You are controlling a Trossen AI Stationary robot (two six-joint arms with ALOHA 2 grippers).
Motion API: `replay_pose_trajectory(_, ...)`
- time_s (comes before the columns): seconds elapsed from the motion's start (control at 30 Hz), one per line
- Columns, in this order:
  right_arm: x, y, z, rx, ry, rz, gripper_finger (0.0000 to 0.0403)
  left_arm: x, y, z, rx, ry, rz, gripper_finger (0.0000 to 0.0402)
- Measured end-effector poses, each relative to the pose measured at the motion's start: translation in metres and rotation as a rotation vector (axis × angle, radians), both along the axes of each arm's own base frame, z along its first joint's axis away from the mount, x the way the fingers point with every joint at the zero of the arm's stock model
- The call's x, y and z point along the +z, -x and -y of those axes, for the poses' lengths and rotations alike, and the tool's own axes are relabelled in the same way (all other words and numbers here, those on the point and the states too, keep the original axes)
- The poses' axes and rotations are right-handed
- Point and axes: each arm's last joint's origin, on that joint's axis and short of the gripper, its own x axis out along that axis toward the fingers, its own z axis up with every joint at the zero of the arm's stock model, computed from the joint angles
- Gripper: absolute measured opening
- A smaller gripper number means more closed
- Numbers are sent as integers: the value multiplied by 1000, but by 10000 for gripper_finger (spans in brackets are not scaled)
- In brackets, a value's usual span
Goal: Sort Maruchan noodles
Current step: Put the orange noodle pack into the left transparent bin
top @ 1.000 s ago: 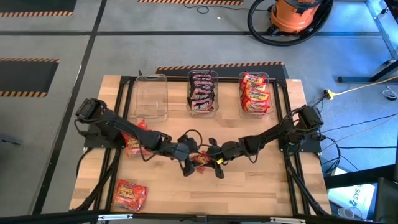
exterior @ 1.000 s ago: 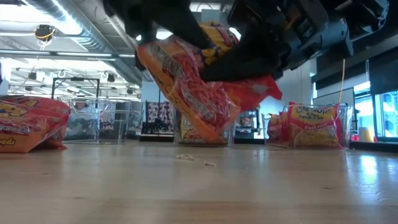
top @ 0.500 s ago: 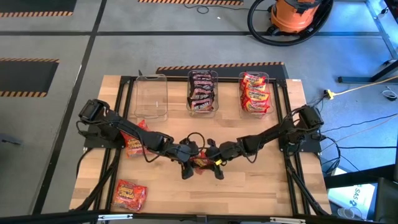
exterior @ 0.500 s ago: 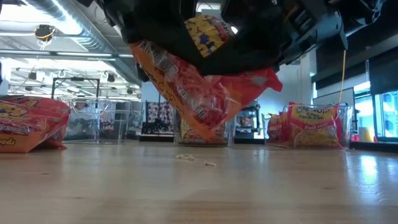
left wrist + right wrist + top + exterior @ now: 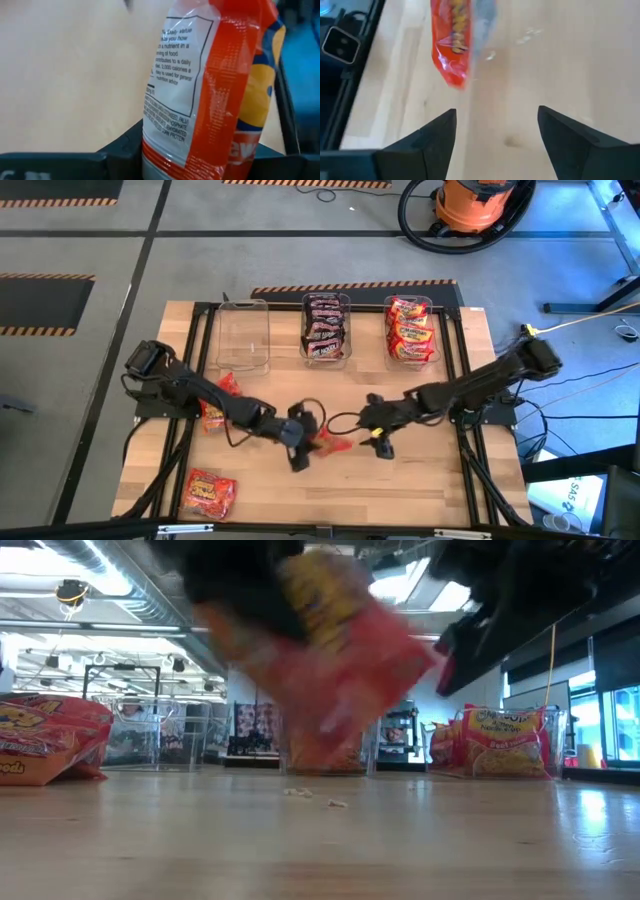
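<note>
The left gripper [image 5: 300, 442] is clamped on a red noodle packet [image 5: 330, 442] in the middle of the table [image 5: 430, 490], holding it up off the wood, while the right gripper [image 5: 377, 430] sits just to the right of it with its fingers spread and nothing between them, the packet dangling beyond its tips in the right wrist view. Risk number one, as I read it: the grip is on one end of a slick, crinkly film wrapper [image 5: 210, 100], so the flat brick inside can swing or slide out if the arm moves fast. Risk number two: the two grippers are close, and a careless sweep could clip the hanging packet or the other arm. Third, picking the wrong bin. At the far edge stand three clear, hard-walled rectangular bins: the left bin [image 5: 244, 335] looks empty, the middle bin [image 5: 326, 328] holds dark maroon packets, the right bin [image 5: 410, 330] holds orange-and-yellow ones, so a bright red one likely belongs far left. Two more packets wait on the left side: another red packet [image 5: 217, 405] partly under the left arm, and a near-left packet [image 5: 208, 493] lying flat by the near corner. A few pale crumbs [image 5: 310, 796] dot the smooth wooden top, a hint that the bricks break easily under a hard squeeze.
</note>
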Motion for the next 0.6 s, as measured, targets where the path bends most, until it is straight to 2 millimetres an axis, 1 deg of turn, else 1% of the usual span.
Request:
replay_pose_trajectory(0.07,2,10,0,-44,36,6,256,4,-2,0,41,-34,52,143)
replay_pose_trajectory(0.17,-11,21,-1,-60,67,19,256,0,0,5,33,-81,60,143)
replay_pose_trajectory(0.23,-15,22,-4,-59,45,102,255,4,1,11,39,-99,121,142)
replay_pose_trajectory(0.33,-36,34,-5,-77,42,199,255,1,3,15,76,-153,210,142)
replay_pose_trajectory(0.4,-44,41,-4,-101,2,337,255,-1,5,16,94,-148,268,142)
replay_pose_trajectory(0.53,-46,60,-2,-144,-88,632,255,-8,12,16,160,-162,379,142)
replay_pose_trajectory(0.6,-43,66,-2,-180,-116,747,255,-5,13,15,182,-160,450,142)
